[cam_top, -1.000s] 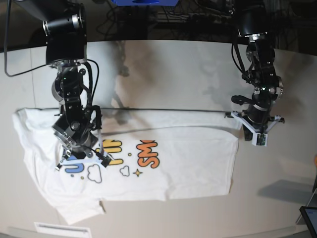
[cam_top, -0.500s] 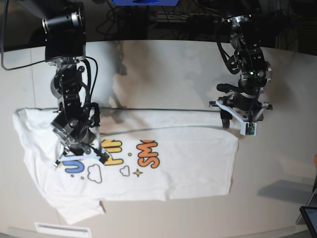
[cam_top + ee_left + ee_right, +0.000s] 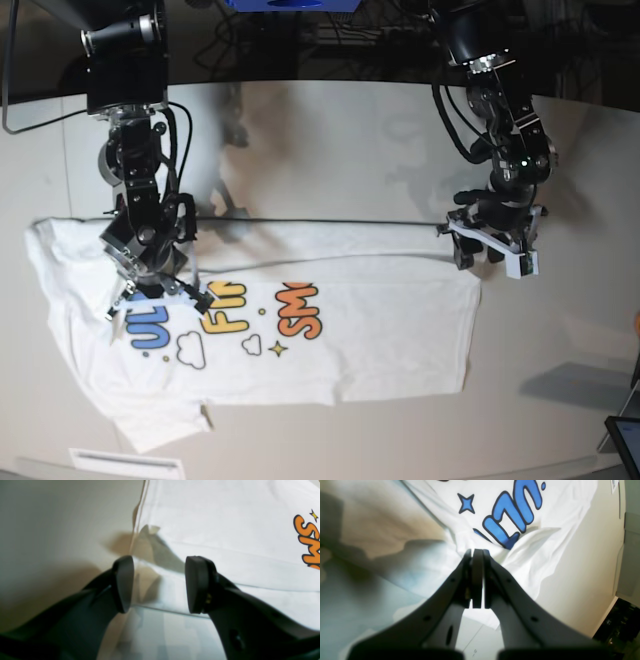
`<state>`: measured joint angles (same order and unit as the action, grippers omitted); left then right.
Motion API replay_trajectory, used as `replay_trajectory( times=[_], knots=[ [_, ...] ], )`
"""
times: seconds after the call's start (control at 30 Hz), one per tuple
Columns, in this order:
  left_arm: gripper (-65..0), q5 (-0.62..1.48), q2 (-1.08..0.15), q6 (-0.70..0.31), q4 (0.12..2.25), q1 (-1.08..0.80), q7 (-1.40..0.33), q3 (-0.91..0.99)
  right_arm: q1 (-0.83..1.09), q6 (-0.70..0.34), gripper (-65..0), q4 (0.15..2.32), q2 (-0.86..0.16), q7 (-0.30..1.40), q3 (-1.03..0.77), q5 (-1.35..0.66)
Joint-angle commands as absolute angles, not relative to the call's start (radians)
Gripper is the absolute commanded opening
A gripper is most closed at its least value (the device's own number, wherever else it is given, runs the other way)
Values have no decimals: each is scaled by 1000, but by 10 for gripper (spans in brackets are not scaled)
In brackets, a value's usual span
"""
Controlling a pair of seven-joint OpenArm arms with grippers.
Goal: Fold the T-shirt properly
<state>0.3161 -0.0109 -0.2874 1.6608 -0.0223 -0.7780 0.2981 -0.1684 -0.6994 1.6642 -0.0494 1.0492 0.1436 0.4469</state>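
Observation:
The white T-shirt (image 3: 350, 320) lies flat on the table, print up, with blue, yellow and orange letters. My right gripper (image 3: 150, 295) is over the blue letters at the left. In the right wrist view it (image 3: 477, 552) is shut, with cloth bunched up at its tips beside the blue print (image 3: 512, 517). My left gripper (image 3: 487, 255) hovers open at the shirt's upper right corner. In the left wrist view it (image 3: 158, 585) is open over the shirt's edge (image 3: 225, 542), holding nothing; the orange letters (image 3: 308, 542) are at the far right.
The pale table (image 3: 330, 130) extends behind the shirt. A white label (image 3: 125, 463) lies at the front edge. A dark screen corner (image 3: 625, 440) and an orange item (image 3: 636, 325) sit at the right edge. Dark equipment lines the back.
My left gripper moved left and back from beyond the shirt's right corner and now sits over that corner. My right gripper shifted slightly up and left, uncovering more of the yellow letters.

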Motion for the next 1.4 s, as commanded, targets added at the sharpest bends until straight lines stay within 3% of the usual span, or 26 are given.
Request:
replay_trajectory(
  times=[0.0, 0.87, 1.17, 1.37],
  knots=[
    [-321, 332, -13, -291, 1676, -12, -754, 302, -188, -694, -644, 1679, -50, 1043, 140, 447],
    [-324, 332, 4, -291, 1557, 108, -751, 305, -185, -694, -646, 1679, -48, 1043, 148, 447],
    [-324, 332, 15, -291, 1311, 245, -748, 312, -182, -694, -646, 1679, -48, 1043, 148, 447],
    [-324, 328, 13, -291, 1279, 305, -682, 312, -148, -694, -646, 1679, -50, 1012, 147, 447]
  ],
)
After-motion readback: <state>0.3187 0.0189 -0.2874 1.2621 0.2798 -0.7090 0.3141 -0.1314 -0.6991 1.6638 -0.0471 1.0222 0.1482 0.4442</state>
